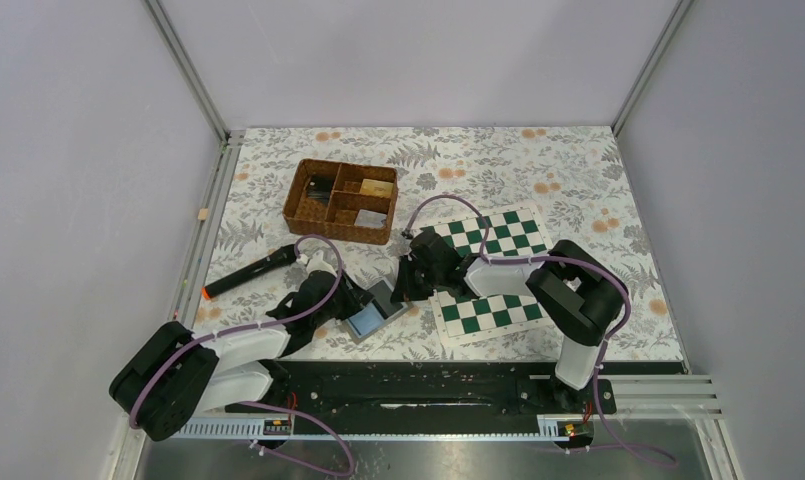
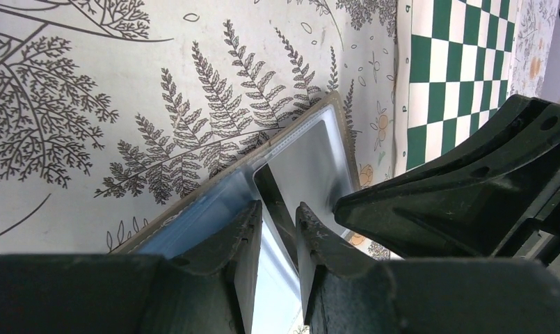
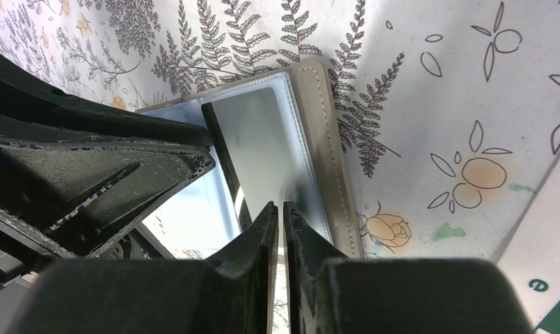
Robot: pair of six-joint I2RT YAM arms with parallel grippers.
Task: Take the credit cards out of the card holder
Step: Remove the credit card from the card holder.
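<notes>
- Top external view: the card holder (image 1: 376, 314) lies open on the floral tablecloth (image 1: 578, 180), pale blue inside facing up, near the table's front edge and just left of the green-and-white chessboard mat (image 1: 493, 312).
- The left gripper (image 1: 350, 300) meets its left side and the right gripper (image 1: 410, 285) its right side.
- A brown wicker basket (image 1: 338, 232) sits behind them, and a black marker (image 1: 246, 274) with an orange tip lies to the left.
- Left wrist view: the left gripper (image 2: 278, 209) stands over the holder's (image 2: 200, 209) middle, its 2 fingers a narrow gap apart with a dark strip running between them. Whether they pinch anything cannot be told.
- The right gripper's (image 2: 343, 202) tip touches the right page, where a silvery card (image 2: 308, 156) sits in a clear sleeve.
- Right wrist view: the right gripper (image 3: 280, 207) is closed to a thin slit at the card's (image 3: 256, 146) near edge. A pinch on the sleeve cannot be confirmed.
- The holder's grey stitched border (image 3: 318, 153) lies beside the card, and the left gripper (image 3: 207, 156) rests on the left page.
</notes>
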